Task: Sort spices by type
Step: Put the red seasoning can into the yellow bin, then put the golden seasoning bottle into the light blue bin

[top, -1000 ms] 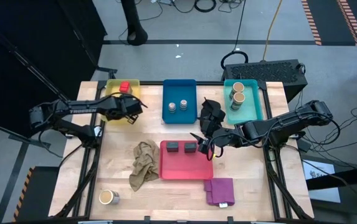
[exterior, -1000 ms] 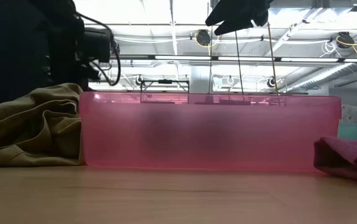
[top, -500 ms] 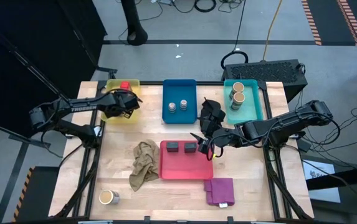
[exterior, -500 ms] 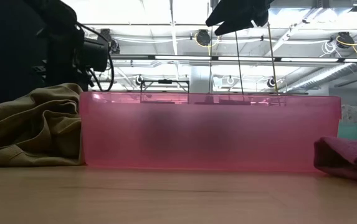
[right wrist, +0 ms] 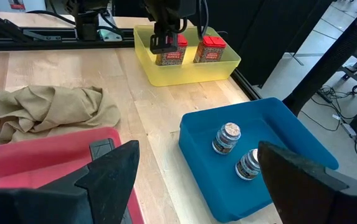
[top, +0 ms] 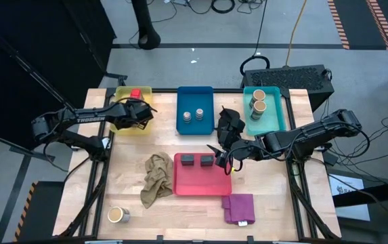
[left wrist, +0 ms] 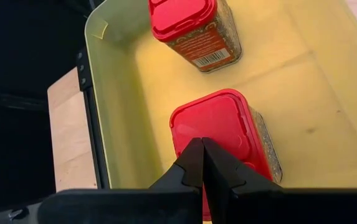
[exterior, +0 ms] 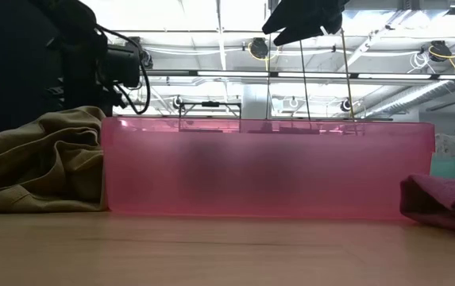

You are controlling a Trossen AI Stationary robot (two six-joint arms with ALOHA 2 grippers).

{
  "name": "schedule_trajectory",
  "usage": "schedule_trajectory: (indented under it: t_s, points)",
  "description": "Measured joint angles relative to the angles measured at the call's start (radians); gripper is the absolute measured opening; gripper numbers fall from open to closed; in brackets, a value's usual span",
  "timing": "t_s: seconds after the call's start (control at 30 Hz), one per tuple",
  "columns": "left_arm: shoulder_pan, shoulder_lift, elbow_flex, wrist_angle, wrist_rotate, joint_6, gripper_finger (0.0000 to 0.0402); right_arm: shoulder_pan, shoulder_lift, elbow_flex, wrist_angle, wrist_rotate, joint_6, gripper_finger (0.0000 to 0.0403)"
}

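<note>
Over the yellow tray (top: 120,125) at the table's far left, the left gripper (left wrist: 201,163) hangs fully closed, empty, above a red-lidded spice container (left wrist: 218,130); a second red-lidded spice container (left wrist: 194,31) stands beside. The right gripper (top: 215,155) waits wide open, empty, above the red tray (top: 200,183).

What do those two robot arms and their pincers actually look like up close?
Both arms are black, built of jointed segments with thin dark cables looped alongside. The left arm carries pale lettering along one segment. The left gripper has two slim black fingers tapering to pointed tips. The right gripper has broader, flat, matte black fingers with angular edges.
</note>
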Motion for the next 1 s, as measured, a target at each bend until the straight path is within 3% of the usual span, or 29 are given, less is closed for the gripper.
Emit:
schedule_trajectory:
  t_s: [0.27,0.47,1.0]
  points:
    - [-0.005,-0.003,0.009,-0.016,0.0,0.0,0.0004,0.0,0.0,0.0,0.0,0.0,-0.001,0.0308]
    - [-0.074,-0.051,0.071,-0.066,-0.011,-0.001,0.0004,0.0,0.0,0.0,0.0,0.0,-0.002,0.0308]
    - [-0.46,-0.133,0.155,-0.172,-0.035,-0.241,0.0004,-0.002,0.0,0.0,-0.003,0.0,0.0,0.0308]
